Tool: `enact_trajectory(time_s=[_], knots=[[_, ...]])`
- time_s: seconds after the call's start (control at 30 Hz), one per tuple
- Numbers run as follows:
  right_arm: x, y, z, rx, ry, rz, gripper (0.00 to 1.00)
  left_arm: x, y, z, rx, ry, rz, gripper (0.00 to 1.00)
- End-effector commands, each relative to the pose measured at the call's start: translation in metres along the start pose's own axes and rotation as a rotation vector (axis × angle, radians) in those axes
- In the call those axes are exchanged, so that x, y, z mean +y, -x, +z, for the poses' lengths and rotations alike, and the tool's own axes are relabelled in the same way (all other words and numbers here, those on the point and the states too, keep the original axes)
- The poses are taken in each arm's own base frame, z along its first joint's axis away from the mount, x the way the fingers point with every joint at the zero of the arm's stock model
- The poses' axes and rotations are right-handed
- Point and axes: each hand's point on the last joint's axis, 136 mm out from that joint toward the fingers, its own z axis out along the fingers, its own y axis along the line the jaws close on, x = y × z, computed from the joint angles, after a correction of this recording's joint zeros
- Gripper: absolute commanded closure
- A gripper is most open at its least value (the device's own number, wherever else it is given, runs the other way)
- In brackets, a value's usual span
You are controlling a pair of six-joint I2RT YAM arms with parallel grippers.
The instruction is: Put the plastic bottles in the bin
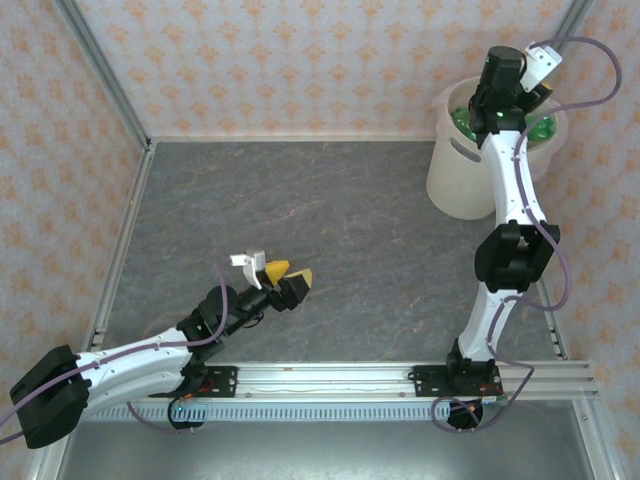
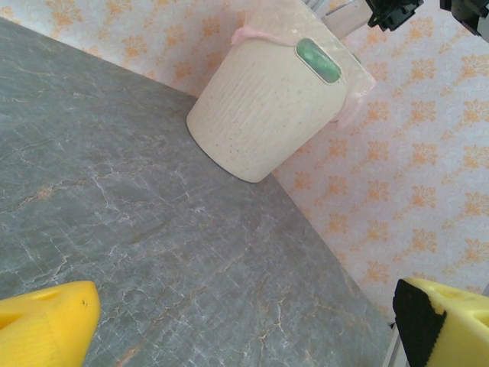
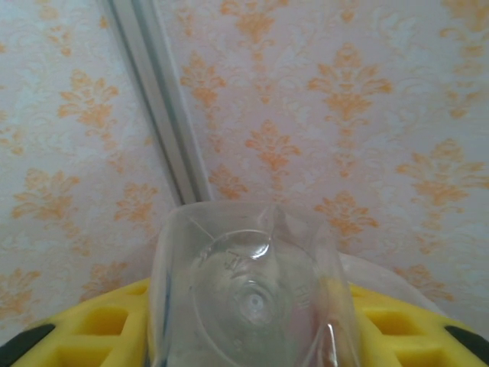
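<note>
An aluminium frame post (image 1: 100, 70) and an orange-patterned wallpaper wall (image 1: 60, 200) close the scene far to the left of the large round pale cream plastic bin (image 1: 462, 180). The left gripper (image 1: 290, 273) hangs low, well to the left of the bin and nearer the silver base rail (image 1: 340, 378). Its yellow fingers (image 2: 46, 325) are spread wide with nothing between them. From there to the bin, the grey marbled tabletop (image 1: 350, 210) lies bare up to the back wall.

The bin stands upright in the far right corner, close to both walls. Green plastic bottles (image 1: 465, 118) show inside its rim, and green shows through its slot handle (image 2: 318, 60). The right gripper (image 3: 252, 344) is above the bin's mouth. Its jaws are closed on a clear crushed plastic bottle (image 3: 248, 283), whose base faces the wrist camera.
</note>
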Motion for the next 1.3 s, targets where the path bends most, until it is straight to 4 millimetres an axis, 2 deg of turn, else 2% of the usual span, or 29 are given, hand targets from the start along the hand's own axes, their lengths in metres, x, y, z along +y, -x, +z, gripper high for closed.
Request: enact_trajectory(time_s=[0.0, 0.2, 0.27, 0.37, 0.5, 0.8, 0.9, 1.03, 1.27], knots=[[-0.029, 0.028, -0.021, -0.027, -0.045, 0.013, 0.54, -0.008, 0.006, -0.002, -0.036, -0.047, -0.021, 0.01], [-0.035, 0.051, -0.039, -0.049, 0.017, 0.067, 0.52, -0.007, 0.005, -0.007, -0.041, -0.055, -0.028, 0.01], [-0.032, 0.061, -0.045, -0.059, 0.059, 0.095, 0.52, -0.006, 0.006, -0.009, -0.049, -0.051, -0.029, 0.01], [-0.019, 0.063, -0.047, -0.042, 0.138, 0.107, 0.53, -0.004, 0.008, -0.011, -0.060, -0.045, -0.025, 0.01], [0.008, 0.044, -0.040, 0.031, 0.241, 0.097, 0.49, -0.002, 0.008, -0.011, -0.066, -0.035, -0.019, 0.01], [0.057, -0.010, -0.021, 0.200, 0.394, 0.094, 0.51, 0.000, 0.008, -0.008, -0.059, -0.016, -0.002, 0.01], [0.062, -0.023, -0.011, 0.253, 0.412, 0.125, 0.43, 0.000, 0.008, -0.007, -0.056, -0.010, 0.002, 0.01], [0.058, -0.027, -0.002, 0.281, 0.398, 0.119, 0.01, -0.001, 0.007, -0.005, -0.050, -0.012, -0.001, 0.01], [0.026, 0.004, -0.001, 0.196, 0.279, 0.118, 0.00, -0.001, 0.007, -0.003, -0.053, -0.014, -0.001, 0.01]])
